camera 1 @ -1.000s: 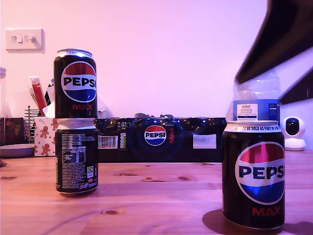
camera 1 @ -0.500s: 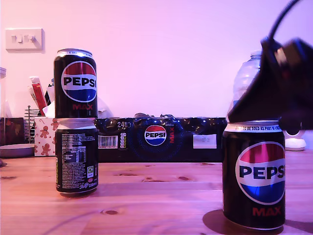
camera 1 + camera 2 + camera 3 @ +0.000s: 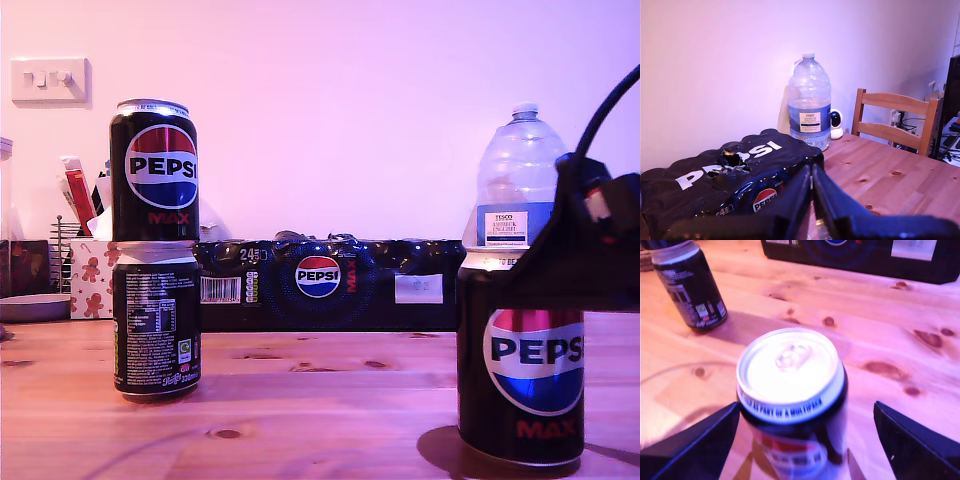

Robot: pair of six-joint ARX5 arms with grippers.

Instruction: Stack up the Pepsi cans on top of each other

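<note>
Pepsi cans on the pale wooden table (image 3: 320, 400): one alone up close, two stacked farther off.

Nearest, at the exterior view's right, a black Pepsi Max can with a silver rim (image 3: 520, 385) stands upright between the widely spread jaws of my second gripper (image 3: 805, 437). Farther back at that view's left, the lower black can (image 3: 155, 320) carries the upper black can (image 3: 154, 170). Behind lie the long black shrink-wrapped multipack (image 3: 330, 285) and the tall clear water bottle (image 3: 520, 180). My first gripper (image 3: 811, 200) is pressed together, holding nothing.

Two black Pepsi cans (image 3: 155, 250) stand stacked — a third can (image 3: 520, 385) upright apart, seemingly untouched.
</note>
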